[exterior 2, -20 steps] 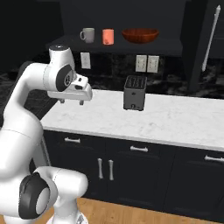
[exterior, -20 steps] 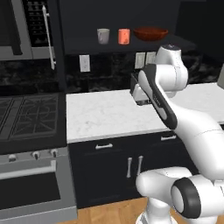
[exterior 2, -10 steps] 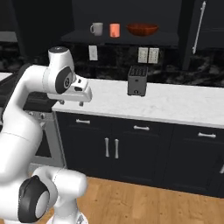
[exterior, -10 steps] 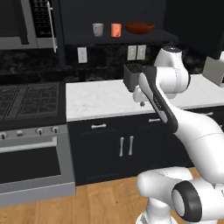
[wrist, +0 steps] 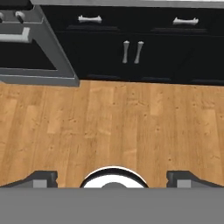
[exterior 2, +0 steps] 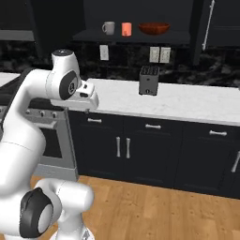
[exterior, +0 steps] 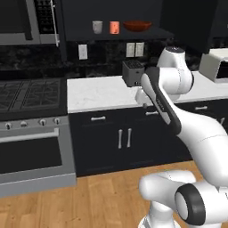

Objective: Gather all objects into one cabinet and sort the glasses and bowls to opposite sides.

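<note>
Change: the whole picture is sliding and shrinking compared with a moment ago, so the base is backing away from the table [exterior: 102, 95] and the things are staying put.
Meaning: the robot is leaving the shelf [exterior 2: 136, 36]; I am guessing the sorting there is finished or nearly so.
Cups: the grey cup [exterior: 97, 26] and the orange cup [exterior: 114, 27] are sitting side by side at the left end of the shelf.
Bowl: the bowl [exterior: 137, 26] is sitting at the right end, apart from the cups.
Pincer: the pincer [wrist: 113, 177] is pointing down at the floor [wrist: 113, 127], its tips are standing wide apart, and it is holding nothing.
Door: the door [exterior 2: 212, 23] with the silver bar is shut at the right.
Other: the toaster [exterior 2: 149, 80] is standing on the table.
Hard to see: I am finding one orange cup, not two; another may be hiding. The cabinet top is being cut off.
</note>
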Motion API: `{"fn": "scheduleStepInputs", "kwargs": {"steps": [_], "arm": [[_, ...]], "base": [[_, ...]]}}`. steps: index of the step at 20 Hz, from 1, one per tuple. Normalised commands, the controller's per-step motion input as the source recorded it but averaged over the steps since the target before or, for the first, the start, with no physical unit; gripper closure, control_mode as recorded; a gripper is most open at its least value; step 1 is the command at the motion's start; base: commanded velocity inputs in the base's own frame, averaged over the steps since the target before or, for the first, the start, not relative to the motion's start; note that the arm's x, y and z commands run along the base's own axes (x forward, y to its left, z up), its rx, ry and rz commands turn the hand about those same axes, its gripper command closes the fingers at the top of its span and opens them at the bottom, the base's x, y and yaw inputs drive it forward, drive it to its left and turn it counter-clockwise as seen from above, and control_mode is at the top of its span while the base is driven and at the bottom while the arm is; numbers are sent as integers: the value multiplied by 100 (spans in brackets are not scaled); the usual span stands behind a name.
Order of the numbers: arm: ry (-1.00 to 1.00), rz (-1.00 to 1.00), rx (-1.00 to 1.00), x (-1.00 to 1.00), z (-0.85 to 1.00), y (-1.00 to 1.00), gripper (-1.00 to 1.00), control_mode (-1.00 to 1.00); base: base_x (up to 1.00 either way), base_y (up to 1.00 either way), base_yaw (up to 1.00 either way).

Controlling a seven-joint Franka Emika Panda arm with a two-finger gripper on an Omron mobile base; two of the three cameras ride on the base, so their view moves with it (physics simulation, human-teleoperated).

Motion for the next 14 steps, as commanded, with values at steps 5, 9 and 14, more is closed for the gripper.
{"fn": "scheduleStepInputs", "kwargs": {"steps": [5, 9, 14], "arm": [[0, 0, 0, 0, 0, 0, -100, 100], [0, 0, 0, 0, 0, 0, -100, 100], [0, 0, 0, 0, 0, 0, -100, 100]], "base": [[-13, 0, 30], [-18, 0, 60], [-11, 0, 60]]}}
